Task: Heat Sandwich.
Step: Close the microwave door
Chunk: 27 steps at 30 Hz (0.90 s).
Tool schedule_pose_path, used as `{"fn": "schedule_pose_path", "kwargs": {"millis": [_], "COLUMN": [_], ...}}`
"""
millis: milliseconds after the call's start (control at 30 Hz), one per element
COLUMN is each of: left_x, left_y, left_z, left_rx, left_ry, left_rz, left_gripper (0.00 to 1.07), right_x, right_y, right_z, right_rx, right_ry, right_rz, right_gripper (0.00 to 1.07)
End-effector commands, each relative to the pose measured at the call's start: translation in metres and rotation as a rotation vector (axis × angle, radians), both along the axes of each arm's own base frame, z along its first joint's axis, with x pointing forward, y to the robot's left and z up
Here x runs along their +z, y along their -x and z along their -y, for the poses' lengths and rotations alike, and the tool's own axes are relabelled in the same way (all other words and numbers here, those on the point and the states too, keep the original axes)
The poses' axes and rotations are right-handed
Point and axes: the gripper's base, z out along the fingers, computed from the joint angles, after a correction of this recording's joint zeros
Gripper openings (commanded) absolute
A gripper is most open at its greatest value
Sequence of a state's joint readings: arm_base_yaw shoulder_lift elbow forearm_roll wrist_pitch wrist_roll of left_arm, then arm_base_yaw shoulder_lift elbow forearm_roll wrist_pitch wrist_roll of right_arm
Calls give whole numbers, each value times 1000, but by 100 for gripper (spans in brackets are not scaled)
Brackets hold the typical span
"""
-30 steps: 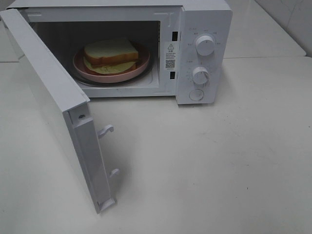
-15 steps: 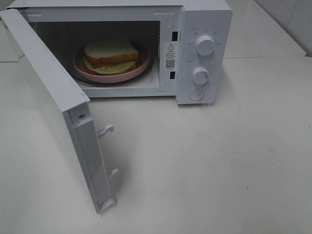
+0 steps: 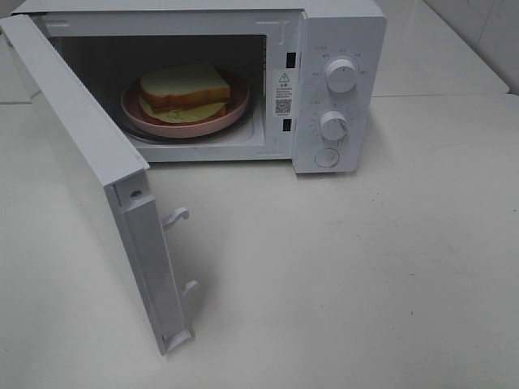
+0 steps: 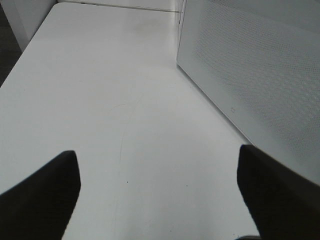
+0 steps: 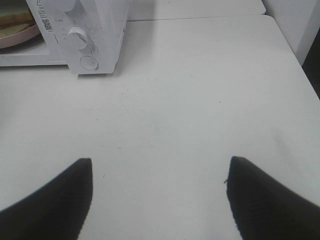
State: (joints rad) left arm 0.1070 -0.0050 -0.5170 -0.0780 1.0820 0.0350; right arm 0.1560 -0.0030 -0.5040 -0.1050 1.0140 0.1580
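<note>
Open door [image 3: 81, 146] juts forward off the microwave [image 3: 357, 49].
I see sandwich [image 3: 182, 81] on pink plate [image 3: 235, 110] inside; left gripper [image 4: 157, 152], right gripper [image 5: 160, 160] spread, empty.

Glossy white microwave [image 3: 336, 49], perforated matt door [image 4: 260, 85], smooth matt table [image 3: 365, 267], soft bread sandwich [image 3: 182, 85]

The left gripper [image 4: 158, 192] showed two broad, matte black fingers [image 4: 42, 197] with blunt corners, and the right gripper [image 5: 159, 192] two black, tapering, faintly textured ones.
</note>
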Motion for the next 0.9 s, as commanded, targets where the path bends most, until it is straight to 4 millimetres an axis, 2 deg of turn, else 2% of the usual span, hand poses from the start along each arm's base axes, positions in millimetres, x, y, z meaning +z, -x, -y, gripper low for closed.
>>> {"fn": "schedule_pose_path", "kwargs": {"millis": [33,600,733,800,900], "left_x": [0,1,16,25,26], "left_y": [0,0,1,-6,-13], "left_z": [0,0,-1,-3,-5], "left_rx": [6,6,12,24,30], "left_ry": [3,4,-14,-57,-62], "left_rz": [17,24,129,240,281], "left_gripper": [80,80,80,80,80], "right_x": [0,0,0,0,0], "right_y": [3,3,3,3,3], "right_z": [2,2,2,2,2], "right_rx": [-5,-5,-5,-5,-5], "right_ry": [12,12,12,12,12], "right_rz": [40,40,40,40,40], "right_gripper": [74,74,74,74,74]}}
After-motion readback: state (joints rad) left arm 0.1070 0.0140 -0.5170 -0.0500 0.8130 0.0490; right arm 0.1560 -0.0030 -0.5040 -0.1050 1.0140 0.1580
